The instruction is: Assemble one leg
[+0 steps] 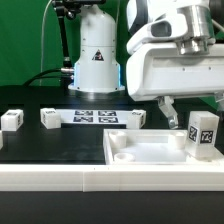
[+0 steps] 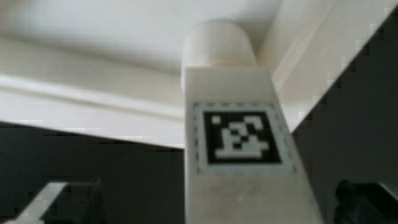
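Observation:
A leg, a small white oblong block with a black-and-white marker, stands upright at the right end of the large white panel. Whether it sits in a corner socket I cannot tell. My gripper is just above it, open, with one finger to the exterior view's left of the leg. In the wrist view the leg fills the middle, and the gripper has a dark finger apart from it on each side. Nothing is gripped.
Four more legs lie on the black table: two at the far left, one beside the marker board, one behind the panel. The robot's white base stands at the back.

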Controlling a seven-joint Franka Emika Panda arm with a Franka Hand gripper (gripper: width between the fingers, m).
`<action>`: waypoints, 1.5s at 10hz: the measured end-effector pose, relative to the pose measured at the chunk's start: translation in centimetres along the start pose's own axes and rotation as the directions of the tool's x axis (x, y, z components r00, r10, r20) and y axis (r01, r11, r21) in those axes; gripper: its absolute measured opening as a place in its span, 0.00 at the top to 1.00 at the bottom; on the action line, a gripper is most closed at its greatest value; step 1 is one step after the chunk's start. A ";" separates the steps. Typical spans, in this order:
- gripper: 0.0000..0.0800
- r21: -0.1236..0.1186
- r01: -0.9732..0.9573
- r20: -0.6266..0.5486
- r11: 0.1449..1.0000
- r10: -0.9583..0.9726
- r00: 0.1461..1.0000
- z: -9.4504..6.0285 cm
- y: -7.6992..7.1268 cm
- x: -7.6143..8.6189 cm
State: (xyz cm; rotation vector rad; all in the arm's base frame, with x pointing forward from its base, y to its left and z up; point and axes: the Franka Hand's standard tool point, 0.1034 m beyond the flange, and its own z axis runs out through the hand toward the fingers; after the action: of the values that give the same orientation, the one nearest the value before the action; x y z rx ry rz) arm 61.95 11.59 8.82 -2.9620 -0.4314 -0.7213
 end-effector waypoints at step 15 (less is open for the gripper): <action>0.31 0.061 -0.049 0.459 0.997 0.016 0.889 0.3 -0.1 0.3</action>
State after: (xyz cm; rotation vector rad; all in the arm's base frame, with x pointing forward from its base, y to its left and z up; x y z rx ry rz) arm 62.33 11.76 8.67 -3.0424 -0.4169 0.0138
